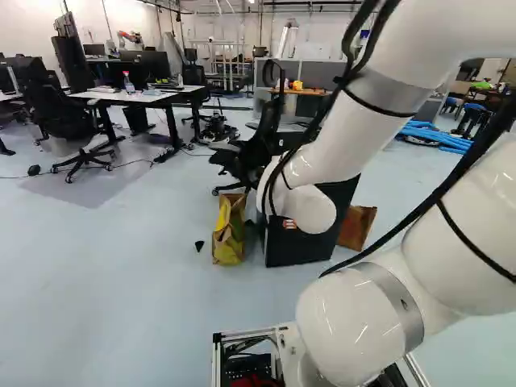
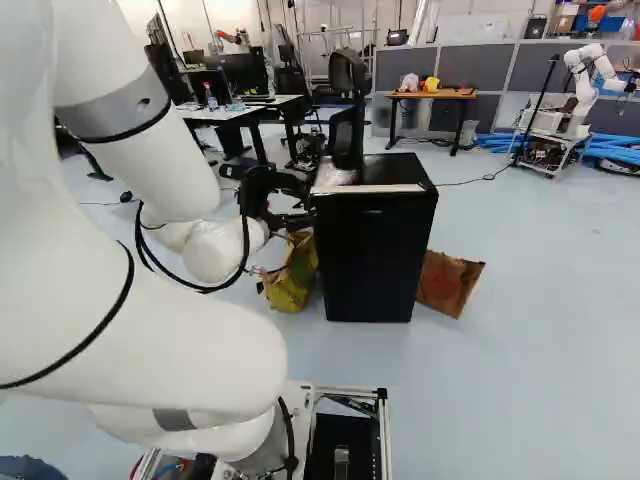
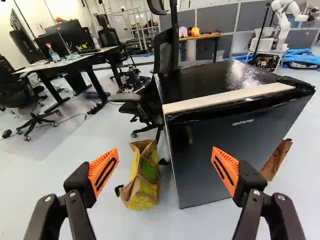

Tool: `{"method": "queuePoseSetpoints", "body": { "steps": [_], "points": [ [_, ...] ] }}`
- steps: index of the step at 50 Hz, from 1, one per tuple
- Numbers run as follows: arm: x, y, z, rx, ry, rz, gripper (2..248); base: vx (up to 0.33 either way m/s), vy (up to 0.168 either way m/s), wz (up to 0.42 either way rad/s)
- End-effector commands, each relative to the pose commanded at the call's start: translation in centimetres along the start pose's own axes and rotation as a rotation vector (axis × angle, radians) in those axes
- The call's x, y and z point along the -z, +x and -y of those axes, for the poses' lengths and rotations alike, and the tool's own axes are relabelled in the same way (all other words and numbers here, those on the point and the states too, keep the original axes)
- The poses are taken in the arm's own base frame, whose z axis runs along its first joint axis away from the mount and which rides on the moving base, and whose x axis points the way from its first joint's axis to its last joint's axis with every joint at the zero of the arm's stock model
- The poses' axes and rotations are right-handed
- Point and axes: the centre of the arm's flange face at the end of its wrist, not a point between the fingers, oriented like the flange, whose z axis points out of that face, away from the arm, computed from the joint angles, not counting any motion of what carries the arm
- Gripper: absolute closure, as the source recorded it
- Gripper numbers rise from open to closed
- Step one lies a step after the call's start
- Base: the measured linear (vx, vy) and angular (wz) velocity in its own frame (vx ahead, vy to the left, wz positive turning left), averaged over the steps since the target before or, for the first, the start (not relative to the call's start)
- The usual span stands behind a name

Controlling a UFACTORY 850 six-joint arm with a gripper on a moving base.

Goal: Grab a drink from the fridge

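Observation:
The black fridge [image 2: 372, 255] stands on the floor with its door closed and a pale strip along its top front edge. My gripper [image 2: 285, 203] is just to the fridge's near left in the right base view, partly hard to tell from the dark chair behind. In the wrist view, my gripper [image 3: 164, 171] has its orange-padded fingers wide apart with nothing between them. The fridge front [image 3: 220, 150] lies ahead, toward one finger's side. In the left base view my arm covers much of the fridge [image 1: 298, 246]. No drink shows.
A yellow and brown bag [image 3: 145, 175] stands beside the fridge. On its other side leans a brown paper bag [image 2: 448, 283]. Behind are an office chair [image 1: 256, 153], desks [image 1: 133, 95] and a wooden table [image 2: 430, 94]. Another robot [image 2: 590, 75] stands far back right.

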Motion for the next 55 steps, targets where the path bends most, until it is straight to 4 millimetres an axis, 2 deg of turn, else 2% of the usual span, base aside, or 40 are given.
{"method": "queuePoseSetpoints", "body": {
  "steps": [27, 55],
  "points": [
    [-3.0, -1.3, 2.3, -0.043, -0.085, 0.032, 3, 0.0, 0.0, 0.0],
    [-4.6, -3.2, 4.3, -0.032, -0.139, 0.001, 3, 0.0, 0.0, 0.0]
  ]
}}
